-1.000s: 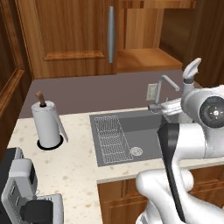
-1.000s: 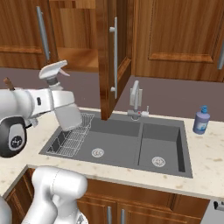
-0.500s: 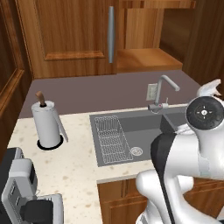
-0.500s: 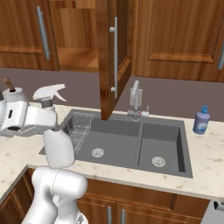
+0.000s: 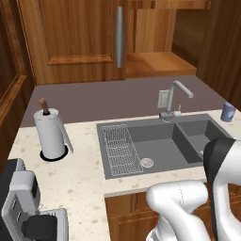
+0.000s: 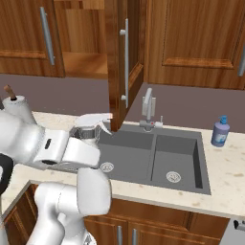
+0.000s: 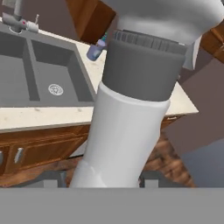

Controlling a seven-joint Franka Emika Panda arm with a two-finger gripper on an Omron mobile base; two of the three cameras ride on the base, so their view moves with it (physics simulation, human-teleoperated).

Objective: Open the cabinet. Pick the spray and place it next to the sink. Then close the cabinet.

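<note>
Your claw (image 6: 91,131) is clamped on the spray bottle (image 6: 93,122), held over the near-left corner of the sink (image 6: 201,165) — bottle roughly upright, nozzle pointing right. Counter lies further right; the cabinet (image 6: 119,57) behind stands open.

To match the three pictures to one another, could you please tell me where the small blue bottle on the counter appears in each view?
Left base view: the blue bottle stands at the right edge, right of the faucet.
Right base view: bottle right of centre, again right of the faucet.
Hand view: bottle in the upper middle, faucet at top left.
Shared landmark: the faucet.
</note>
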